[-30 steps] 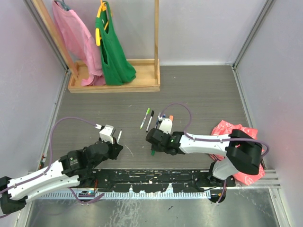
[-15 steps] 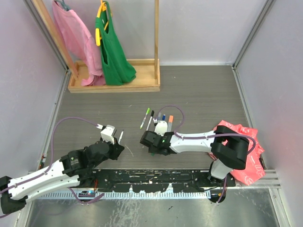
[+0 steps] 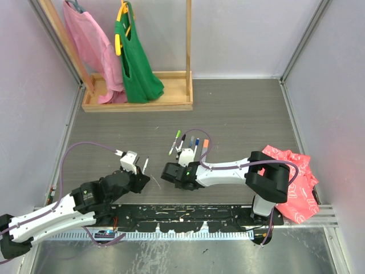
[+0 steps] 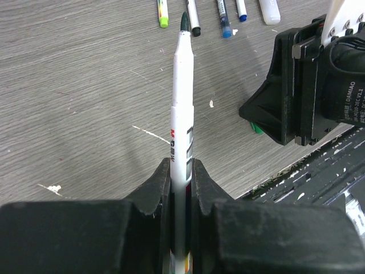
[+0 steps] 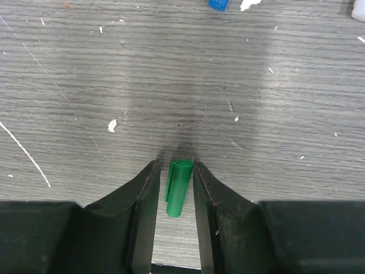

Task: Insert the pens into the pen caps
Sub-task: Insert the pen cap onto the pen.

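white pen (image 4: 182, 114), dark-green tip bared, is clamped in left tool (image 4: 182, 171) | green cap (image 5: 178, 187) is bracketed by right tool (image 5: 174, 171) | other pens (image 3: 197, 143) are laid abreast

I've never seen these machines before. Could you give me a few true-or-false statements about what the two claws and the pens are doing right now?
1. The left claw is clamped on a white pen. True.
2. That pen has its cap on. False: its dark tip is bare.
3. A green cap sits between the fingers of the right claw. True.
4. No other pens lie around. False: several lie loose beyond the claws, such as the green-tipped pen.
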Robot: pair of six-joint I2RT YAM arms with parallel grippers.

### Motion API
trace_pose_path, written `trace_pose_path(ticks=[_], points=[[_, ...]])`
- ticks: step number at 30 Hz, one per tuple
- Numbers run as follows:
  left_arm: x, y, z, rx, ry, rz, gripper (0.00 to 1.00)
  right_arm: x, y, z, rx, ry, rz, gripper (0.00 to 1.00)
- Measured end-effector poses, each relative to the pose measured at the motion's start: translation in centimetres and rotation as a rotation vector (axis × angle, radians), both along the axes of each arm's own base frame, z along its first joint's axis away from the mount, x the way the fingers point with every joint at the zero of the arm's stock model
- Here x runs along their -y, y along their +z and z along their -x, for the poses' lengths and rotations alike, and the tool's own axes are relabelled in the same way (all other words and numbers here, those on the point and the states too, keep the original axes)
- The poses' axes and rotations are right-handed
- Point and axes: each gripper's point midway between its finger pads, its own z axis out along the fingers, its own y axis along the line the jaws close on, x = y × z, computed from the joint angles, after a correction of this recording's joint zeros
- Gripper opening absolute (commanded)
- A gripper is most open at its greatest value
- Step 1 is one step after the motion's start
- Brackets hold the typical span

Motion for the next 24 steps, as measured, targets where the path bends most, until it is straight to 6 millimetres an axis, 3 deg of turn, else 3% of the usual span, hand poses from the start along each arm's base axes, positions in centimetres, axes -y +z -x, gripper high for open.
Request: trace_pose_path(ticks=[13, 24], points=[[0.13, 0.27, 0.17, -0.003, -0.006, 0.021, 0.00, 0.68, -0.11, 0.67, 0.009, 0.025, 0.059, 0.36], [0.31, 0.08, 0.38, -0.014, -0.018, 0.017, 0.00, -0.23, -0.10, 0.86, -0.007, 0.080, 0.060, 0.16]])
